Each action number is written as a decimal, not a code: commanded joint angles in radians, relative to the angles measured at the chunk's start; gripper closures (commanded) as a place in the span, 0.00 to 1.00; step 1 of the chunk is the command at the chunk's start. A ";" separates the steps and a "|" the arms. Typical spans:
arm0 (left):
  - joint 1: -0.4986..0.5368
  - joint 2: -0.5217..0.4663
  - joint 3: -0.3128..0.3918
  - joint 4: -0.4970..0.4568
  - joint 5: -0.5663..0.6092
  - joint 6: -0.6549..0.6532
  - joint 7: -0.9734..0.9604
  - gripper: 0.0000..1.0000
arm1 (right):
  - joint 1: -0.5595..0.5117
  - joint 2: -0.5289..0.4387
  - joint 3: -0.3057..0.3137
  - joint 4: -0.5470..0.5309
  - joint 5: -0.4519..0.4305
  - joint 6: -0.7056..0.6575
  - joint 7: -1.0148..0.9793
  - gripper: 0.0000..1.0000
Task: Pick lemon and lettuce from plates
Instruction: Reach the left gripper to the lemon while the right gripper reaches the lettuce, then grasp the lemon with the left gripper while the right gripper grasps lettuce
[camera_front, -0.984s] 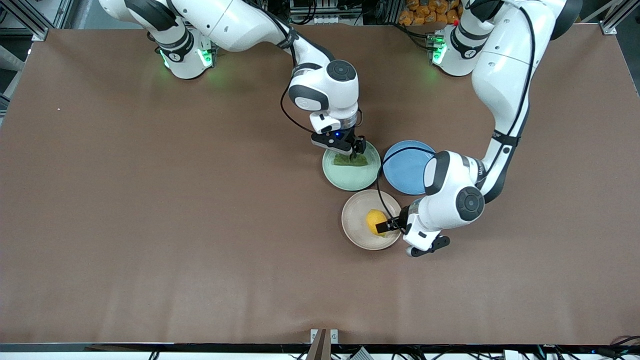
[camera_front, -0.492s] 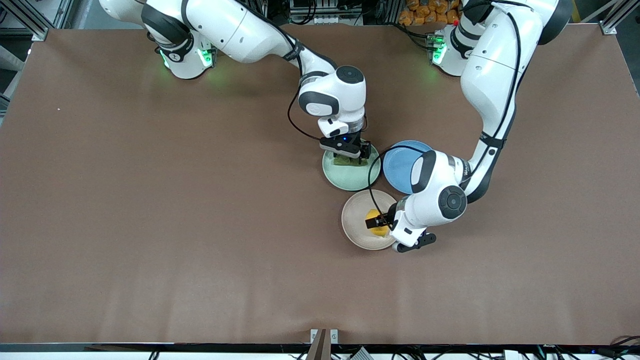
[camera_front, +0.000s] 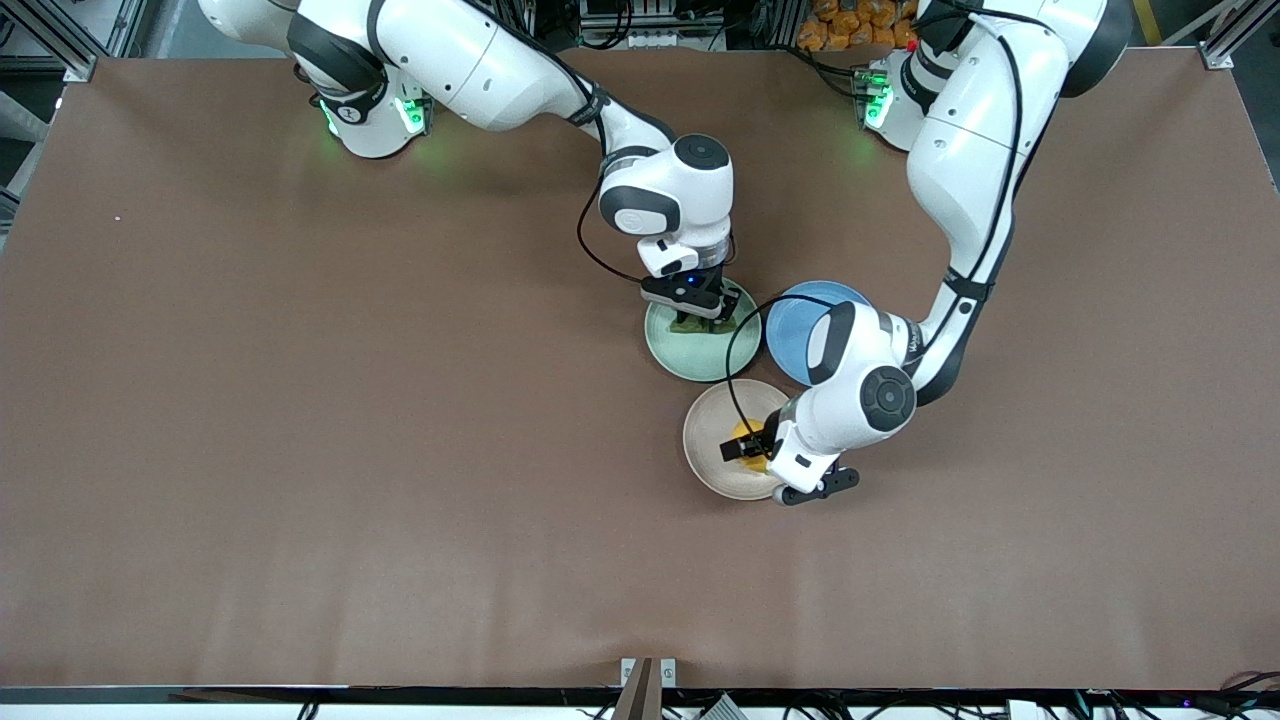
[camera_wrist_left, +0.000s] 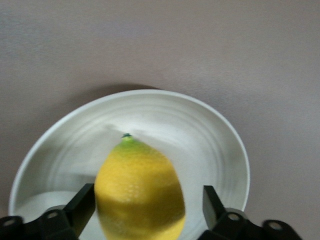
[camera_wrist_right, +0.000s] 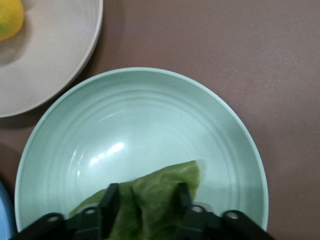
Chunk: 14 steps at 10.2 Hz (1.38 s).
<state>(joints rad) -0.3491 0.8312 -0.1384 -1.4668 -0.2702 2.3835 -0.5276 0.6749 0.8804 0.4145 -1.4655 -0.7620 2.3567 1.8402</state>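
Observation:
The lemon (camera_front: 747, 434) lies on the beige plate (camera_front: 708, 440), nearer the front camera. My left gripper (camera_front: 745, 450) is open around it; in the left wrist view the lemon (camera_wrist_left: 140, 190) sits between the fingers (camera_wrist_left: 82, 202) with a gap at one side, on the plate (camera_wrist_left: 200, 130). The lettuce (camera_front: 686, 325) lies on the mint plate (camera_front: 690, 358). My right gripper (camera_front: 706, 314) is down on it; in the right wrist view the narrowed fingers (camera_wrist_right: 109, 200) pinch the leaf (camera_wrist_right: 150, 192), which still rests on the plate (camera_wrist_right: 140, 115).
An empty blue plate (camera_front: 792, 335) sits beside the mint plate toward the left arm's end, partly under the left arm. The three plates stand close together. The right wrist view also shows the beige plate (camera_wrist_right: 50, 45) and the lemon (camera_wrist_right: 9, 17).
The left gripper slid in until its fingers straddle the lemon. The right gripper lowered onto the lettuce and its fingers drew in on the leaf.

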 joint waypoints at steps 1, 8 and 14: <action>-0.024 0.011 0.017 0.016 -0.014 0.019 -0.035 1.00 | 0.002 0.003 0.006 0.022 -0.057 -0.022 0.014 1.00; 0.021 -0.073 0.034 0.013 -0.011 -0.041 -0.028 1.00 | -0.517 -0.155 0.505 -0.003 0.051 -0.443 -0.350 1.00; 0.114 -0.276 0.039 -0.111 0.075 -0.156 -0.035 1.00 | -1.185 -0.357 0.613 0.005 0.504 -0.707 -1.049 1.00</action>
<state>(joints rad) -0.2525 0.6352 -0.0981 -1.4802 -0.2366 2.2293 -0.5463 -0.3968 0.5438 1.0147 -1.4202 -0.3142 1.6631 0.9020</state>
